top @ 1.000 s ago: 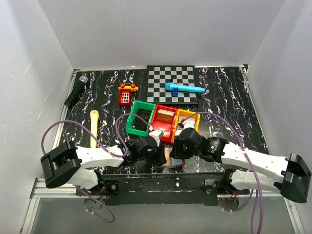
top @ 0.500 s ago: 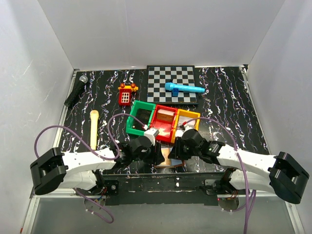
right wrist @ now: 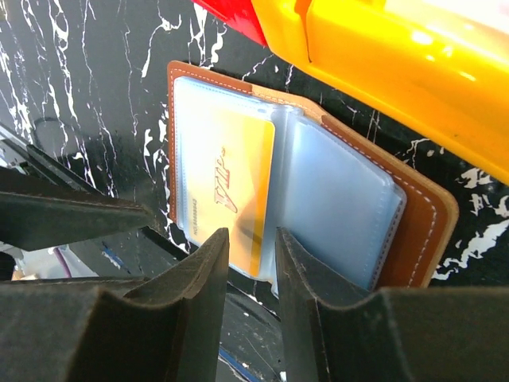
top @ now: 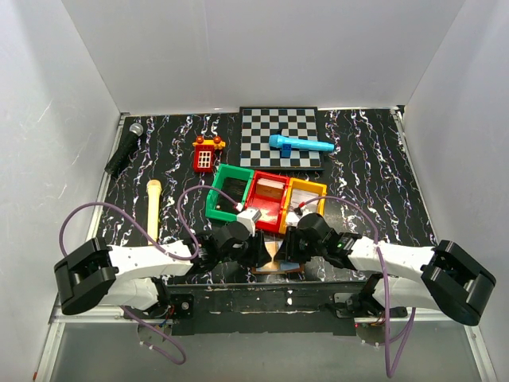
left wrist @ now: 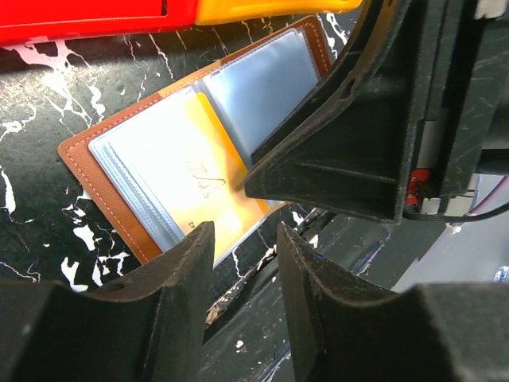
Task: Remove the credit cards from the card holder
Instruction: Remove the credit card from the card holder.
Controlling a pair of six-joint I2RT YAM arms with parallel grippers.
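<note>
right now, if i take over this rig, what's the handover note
Left claw: open, narrow gap, nothing in it, low at the card holder's edge.
Right claw: open, narrow gap, tips over the yellow card; no grip that I can see.
Card holder: lies open on the table beside the red bin and yellow bin; yellow card still in its clear pocket.
Done: holder is open. Left: pull the card out. I cannot tell whether other pockets hold more.

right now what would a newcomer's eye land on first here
The brown card holder lies open at the table's near edge, a yellow card showing among its clear pockets, with the left gripper and right gripper crowded close over it. Just beyond it sits a bright row of green, red and yellow bins.
</note>
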